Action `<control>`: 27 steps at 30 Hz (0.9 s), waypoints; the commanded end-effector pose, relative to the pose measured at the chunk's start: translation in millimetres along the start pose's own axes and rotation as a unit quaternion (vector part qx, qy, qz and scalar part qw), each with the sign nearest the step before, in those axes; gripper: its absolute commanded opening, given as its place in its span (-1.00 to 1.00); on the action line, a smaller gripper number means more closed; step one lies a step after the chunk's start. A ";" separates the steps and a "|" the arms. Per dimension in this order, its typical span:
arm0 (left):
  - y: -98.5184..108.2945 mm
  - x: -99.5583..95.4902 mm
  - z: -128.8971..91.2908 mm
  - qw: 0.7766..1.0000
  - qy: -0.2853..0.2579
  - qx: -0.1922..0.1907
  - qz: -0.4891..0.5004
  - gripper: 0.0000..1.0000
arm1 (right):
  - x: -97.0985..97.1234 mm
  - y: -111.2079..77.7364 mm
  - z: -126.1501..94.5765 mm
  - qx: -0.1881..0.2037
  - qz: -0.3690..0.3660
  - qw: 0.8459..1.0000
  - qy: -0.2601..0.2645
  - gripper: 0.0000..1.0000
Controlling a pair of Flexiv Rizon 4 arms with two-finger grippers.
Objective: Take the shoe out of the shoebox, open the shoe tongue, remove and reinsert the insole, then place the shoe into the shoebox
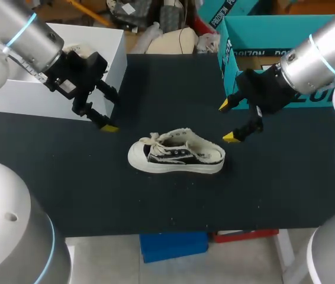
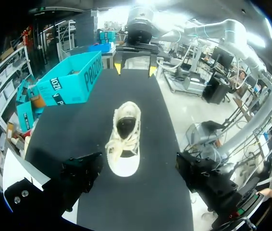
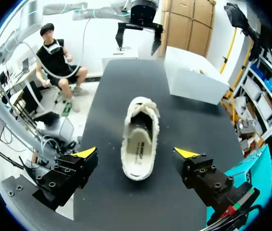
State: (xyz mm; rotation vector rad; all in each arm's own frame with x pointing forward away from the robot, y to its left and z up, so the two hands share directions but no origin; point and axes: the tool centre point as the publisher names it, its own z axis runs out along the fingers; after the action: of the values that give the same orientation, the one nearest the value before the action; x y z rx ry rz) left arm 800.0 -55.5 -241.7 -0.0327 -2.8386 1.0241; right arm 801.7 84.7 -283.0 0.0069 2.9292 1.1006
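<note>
A cream and black canvas shoe lies on its sole in the middle of the black table, toe toward my left arm. Its laces are loose, and the white insole shows inside through the heel opening. My left gripper hangs open just left of the toe, near the white shoebox. In the left wrist view the shoe lies toe-first ahead of that gripper. My right gripper stands open just right of the heel, holding nothing. From its wrist, the shoe lies heel-first between its fingers, untouched.
The white shoebox stands at the table's back left corner. A teal box stands at the back right, behind my right arm, also visible as the teal box from the left wrist.
</note>
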 end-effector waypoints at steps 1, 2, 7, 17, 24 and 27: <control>0.8 0.4 1.1 1.000 -0.002 0.001 0.001 1.00 | -8.0 -8.4 22.4 -0.123 0.005 0.992 0.003 1.00; 0.8 0.4 1.1 1.000 -0.002 0.001 0.001 1.00 | -8.1 -11.0 25.0 -0.129 0.008 0.992 0.002 1.00; 0.8 0.4 1.1 1.000 -0.002 0.001 0.001 1.00 | -8.0 -21.2 36.7 -0.145 0.018 0.989 -0.007 1.00; 0.8 0.4 1.1 1.000 -0.002 0.001 0.001 1.00 | -6.5 -37.3 49.5 -0.124 0.048 0.989 -0.058 1.00; 0.8 0.4 1.1 1.000 -0.002 0.001 0.001 1.00 | -9.0 -45.4 63.6 -0.119 0.062 0.989 -0.069 1.00; 0.8 0.4 1.1 1.000 -0.002 0.001 0.001 1.00 | -9.5 -49.1 69.9 -0.117 0.066 0.988 -0.069 1.00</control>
State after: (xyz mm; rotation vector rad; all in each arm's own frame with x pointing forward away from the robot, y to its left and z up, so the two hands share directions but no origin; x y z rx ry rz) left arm 800.0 -55.5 -241.7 -0.0324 -2.8388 1.0242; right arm 810.1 89.9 -361.4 0.2595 2.6984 1.3950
